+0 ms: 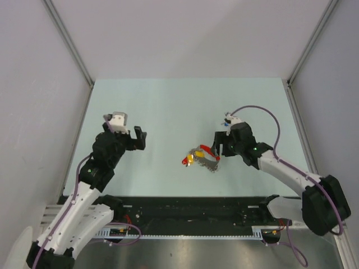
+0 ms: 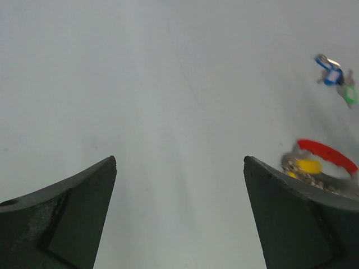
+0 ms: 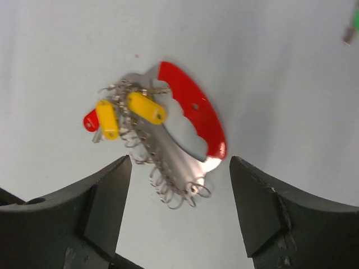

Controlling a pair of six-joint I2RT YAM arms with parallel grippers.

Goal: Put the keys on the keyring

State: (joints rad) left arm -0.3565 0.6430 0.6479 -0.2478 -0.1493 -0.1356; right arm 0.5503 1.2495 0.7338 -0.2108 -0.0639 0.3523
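Keys (image 2: pixel 335 74) lie apart from the keyring (image 3: pixel 196 112), over which the right gripper (image 3: pixel 179 165) hangs released; left gripper (image 2: pixel 179 162) likewise released, empty.

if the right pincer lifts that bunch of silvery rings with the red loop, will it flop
The bunch of silvery rings with a curved red loop likely flops: its loose wire rings and yellow tags should dangle. The solid-looking loop itself probably stays stiff.

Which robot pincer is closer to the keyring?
The right pincer. It is open right beside the keyring, by its red loop; the left pincer is far off on the other side.
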